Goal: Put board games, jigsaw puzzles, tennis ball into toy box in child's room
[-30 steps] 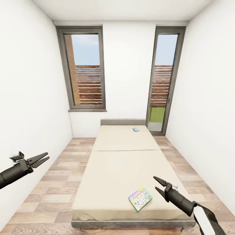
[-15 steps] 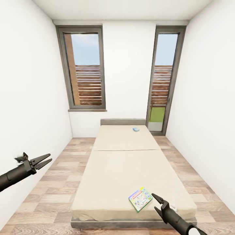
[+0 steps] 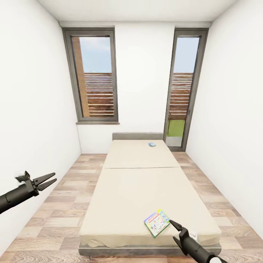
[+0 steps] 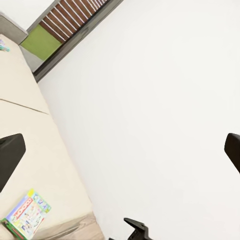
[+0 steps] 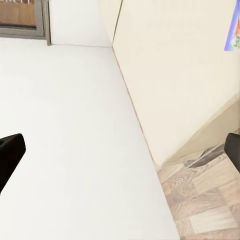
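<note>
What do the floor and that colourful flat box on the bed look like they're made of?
The floor looks like matte wood planks, with visible grain and board seams. The board game looks like printed cardboard, thin and flat with bright artwork, though the render leaves that open.

The head camera stands at the foot of the bed [image 3: 140,182] and looks forward and down along it toward the two windows in the far wall. The left wrist camera is held off the bed's left side and faces across the mattress [image 4: 22,145] to the white right wall. The right wrist camera, low by the foot of the bed, faces across the mattress toward the left wall. All three views share the printed board game [image 3: 157,222] [image 4: 26,218] [image 5: 233,33].
</note>
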Motion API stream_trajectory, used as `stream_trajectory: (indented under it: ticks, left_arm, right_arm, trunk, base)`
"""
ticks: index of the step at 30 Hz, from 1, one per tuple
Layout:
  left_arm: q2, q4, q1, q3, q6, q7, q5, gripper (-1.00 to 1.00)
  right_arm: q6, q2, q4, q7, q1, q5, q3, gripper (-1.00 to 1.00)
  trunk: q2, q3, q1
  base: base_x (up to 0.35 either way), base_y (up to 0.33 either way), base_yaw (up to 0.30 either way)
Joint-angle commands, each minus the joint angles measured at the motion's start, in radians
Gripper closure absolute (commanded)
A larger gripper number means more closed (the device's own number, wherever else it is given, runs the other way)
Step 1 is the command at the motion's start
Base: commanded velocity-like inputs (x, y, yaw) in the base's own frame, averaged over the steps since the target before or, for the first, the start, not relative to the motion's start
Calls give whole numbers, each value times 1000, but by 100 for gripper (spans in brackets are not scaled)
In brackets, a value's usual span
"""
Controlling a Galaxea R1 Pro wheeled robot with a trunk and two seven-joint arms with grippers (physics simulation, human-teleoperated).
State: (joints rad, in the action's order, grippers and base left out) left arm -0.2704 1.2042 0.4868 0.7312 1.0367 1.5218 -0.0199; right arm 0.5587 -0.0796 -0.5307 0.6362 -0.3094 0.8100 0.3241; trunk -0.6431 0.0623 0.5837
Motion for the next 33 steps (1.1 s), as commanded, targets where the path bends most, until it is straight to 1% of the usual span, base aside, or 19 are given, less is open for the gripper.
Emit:
stream_trajectory:
  ticks: [1,7,9,11,13,15,17,21,26,33]
  left_arm:
    - [-1,0,1,1,11,4,-2,-100]
    - [-12,0,1,1,11,4,-2,-100]
    - [-14,0,1,1,11,4,-2,-100]
    - [-14,0,1,1,11,4,-2,-100]
    - [-15,0,1,-2,11,4,-2,-100]
    - [-15,0,1,-4,11,4,-2,-100]
    - [-16,0,1,-5,11,4,-2,-100]
    - [-16,0,1,-5,11,4,-3,-100]
    - [-15,0,1,-7,11,4,-3,-100]
    - [-15,0,1,-7,11,4,-3,-100]
  right_arm:
    - [8,3,1,-13,-1,13,3,-100]
    - [13,24,2,-76,-5,32,3,-100]
    - [14,43,4,-119,-19,35,3,-100]
    - [13,54,13,-156,-31,44,3,-100]
    - [12,65,29,-186,-41,63,3,-100]
    - [11,73,43,-208,-57,92,3,-100]
    - [10,77,48,-216,-67,105,3,-100]
    - [7,80,54,-223,-74,117,3,-100]
    - [4,80,81,-223,-77,121,3,-100]
    - [2,78,88,-224,-77,121,3,-100]
  trunk:
    - [-9,5,4]
    - [-51,24,27]
    - [-65,30,35]
    - [-79,36,43]
    - [-93,43,50]
    - [-107,49,58]
    - [-121,55,66]
    - [-149,68,81]
    - [-184,83,100]
    - [-233,105,127]
  base:
    - [0,0,0]
    - [0,0,0]
    - [0,0,0]
    - [0,0,0]
    - [0,0,0]
    - [0,0,0]
    - [0,0,0]
    - [0,0,0]
    - [0,0,0]
    - [0,0,0]
